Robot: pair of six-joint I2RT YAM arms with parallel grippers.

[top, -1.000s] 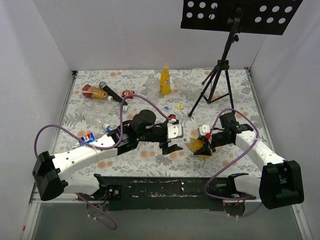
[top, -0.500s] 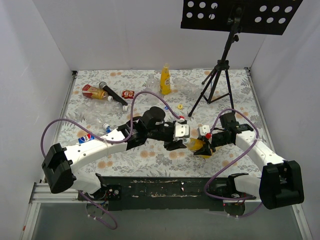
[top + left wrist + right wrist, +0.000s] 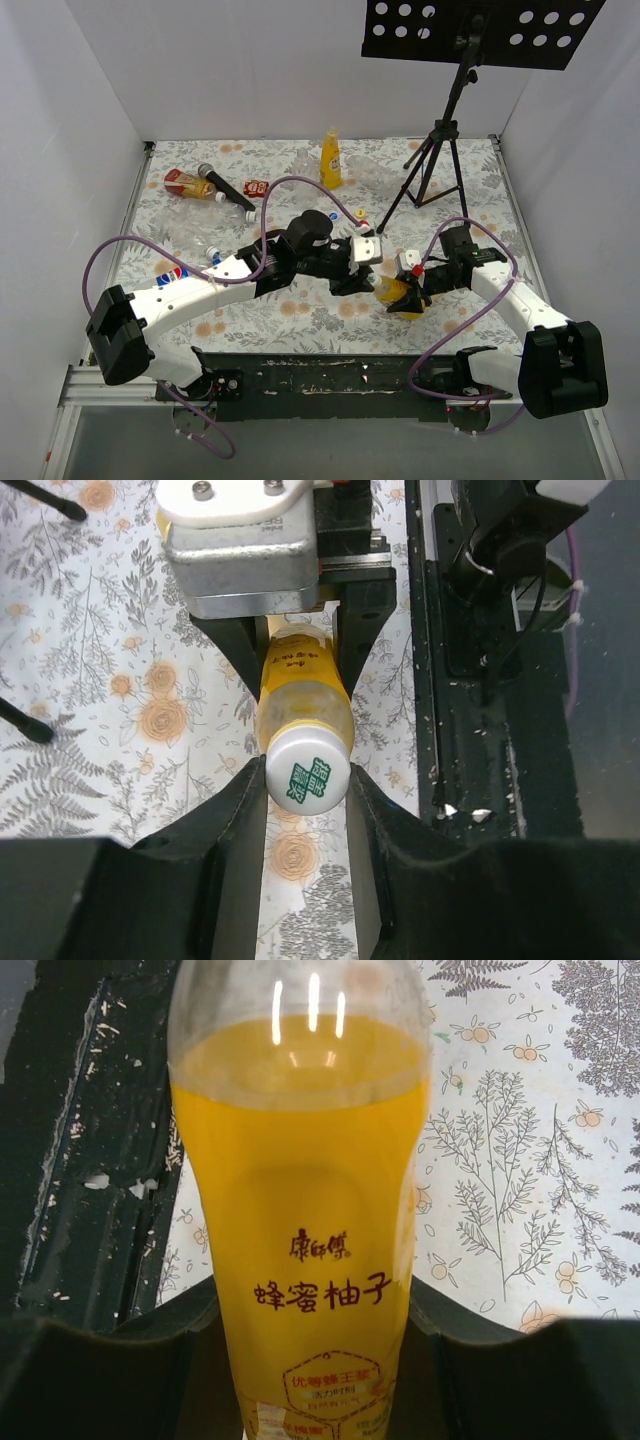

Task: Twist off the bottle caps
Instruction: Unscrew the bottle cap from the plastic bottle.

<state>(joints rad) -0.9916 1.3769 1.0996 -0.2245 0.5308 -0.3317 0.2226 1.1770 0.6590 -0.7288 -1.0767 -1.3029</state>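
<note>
Cap-gripping step. Right claw (image 3: 405,290) clamps the orange bottle (image 3: 300,1220), lying near the tabletop's (image 3: 300,310) 6 o'clock edge; left claw (image 3: 305,790) is clamped, apparently fully, on its white cap (image 3: 307,773). Next: twist the cap while the bottle stays fixed.

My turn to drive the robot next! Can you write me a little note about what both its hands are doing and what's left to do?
Left gripper: shut on the white cap of the orange bottle.
Right gripper: shut on that same bottle's body, holding it over the near part of the table.
Done: loose caps lie mid-table, so some bottles look opened.
Left: twist this cap off. The upright orange bottle at the back still looks capped; other bottles lie at the back left, their caps too small to judge.
</note>
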